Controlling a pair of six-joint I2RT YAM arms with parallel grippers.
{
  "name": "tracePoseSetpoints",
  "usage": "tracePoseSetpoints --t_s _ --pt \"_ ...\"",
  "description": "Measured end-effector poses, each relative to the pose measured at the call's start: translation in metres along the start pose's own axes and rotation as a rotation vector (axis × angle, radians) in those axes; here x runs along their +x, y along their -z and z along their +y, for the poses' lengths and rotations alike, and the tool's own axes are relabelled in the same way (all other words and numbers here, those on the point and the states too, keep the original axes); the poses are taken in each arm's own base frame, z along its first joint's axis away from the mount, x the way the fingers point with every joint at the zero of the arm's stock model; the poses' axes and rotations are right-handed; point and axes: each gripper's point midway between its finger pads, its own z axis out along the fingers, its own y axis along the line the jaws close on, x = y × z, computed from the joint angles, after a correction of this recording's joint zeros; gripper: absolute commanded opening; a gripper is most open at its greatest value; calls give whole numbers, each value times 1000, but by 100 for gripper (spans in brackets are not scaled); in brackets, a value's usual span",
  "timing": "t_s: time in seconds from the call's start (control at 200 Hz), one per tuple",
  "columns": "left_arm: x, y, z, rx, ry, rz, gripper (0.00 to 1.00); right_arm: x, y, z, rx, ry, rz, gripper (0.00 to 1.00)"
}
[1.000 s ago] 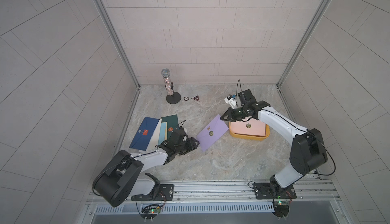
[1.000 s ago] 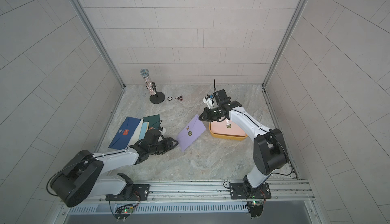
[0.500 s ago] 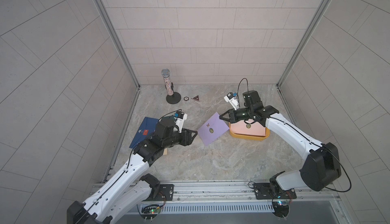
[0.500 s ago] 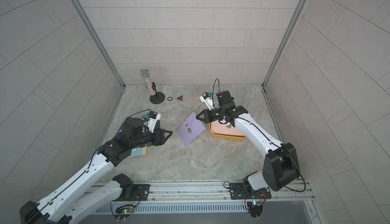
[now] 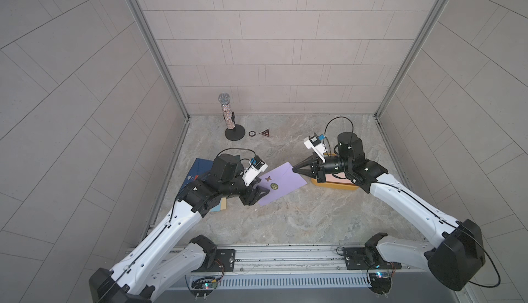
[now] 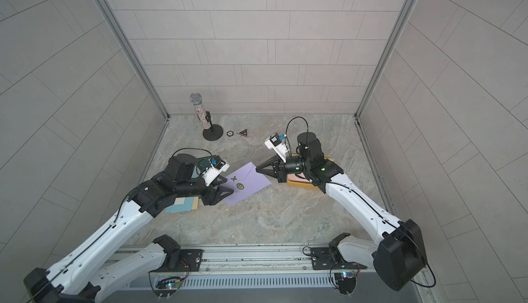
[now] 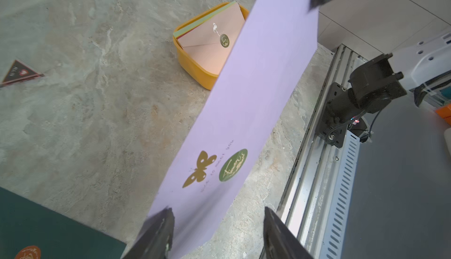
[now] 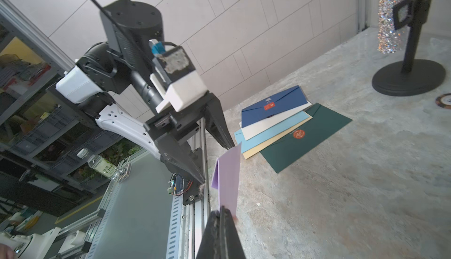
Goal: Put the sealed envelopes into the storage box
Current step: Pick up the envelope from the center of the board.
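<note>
My right gripper (image 5: 293, 168) (image 6: 257, 169) (image 8: 223, 211) is shut on one end of a lilac envelope (image 5: 281, 183) (image 6: 245, 183) (image 7: 244, 123) (image 8: 228, 182), holding it off the table. My left gripper (image 5: 258, 197) (image 6: 221, 197) (image 7: 218, 211) (image 8: 218, 165) is open, its jaws on either side of the envelope's other end. The mustard storage box (image 5: 334, 186) (image 6: 300, 184) (image 7: 192, 67) sits under the right wrist with a pink envelope (image 7: 212, 47) on top of others. Navy (image 8: 273, 105), light blue (image 6: 178, 207) and dark green (image 8: 310, 138) envelopes lie fanned at the left.
A glittery microphone on a black stand (image 5: 230, 118) is at the back, with a round badge (image 5: 251, 134) and a triangular badge (image 5: 265, 133) beside it. The metal rail (image 5: 285, 254) runs along the front edge. Tiled walls close in three sides.
My left arm has changed its pose, its gripper staying close to the lilac envelope's near end. The right gripper has shifted a little with the envelope.
</note>
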Motion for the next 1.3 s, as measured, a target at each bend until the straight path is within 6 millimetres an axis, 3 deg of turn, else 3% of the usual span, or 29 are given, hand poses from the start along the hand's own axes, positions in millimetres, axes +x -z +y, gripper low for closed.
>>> tracePoseSetpoints --t_s 0.2,0.495,0.795,0.976,1.101,1.206,1.301 --pt "2 7 -4 5 -7 26 61 3 -2 8 -46 39 6 0" --pt "-26 36 -8 -49 -88 -20 58 5 -4 14 -72 74 13 0" --pt "-11 16 -11 39 -43 77 54 8 -6 21 -106 91 23 0" --pt "-10 15 -15 64 -32 82 33 8 -7 24 -117 99 25 0" --pt "-11 15 -18 83 -38 76 1 8 -7 23 -116 100 26 0" --pt "-11 17 -18 77 -40 72 0 7 -7 19 -82 98 22 50" --pt "-9 19 -13 38 -43 80 0 2 -2 -1 58 79 -5 59"
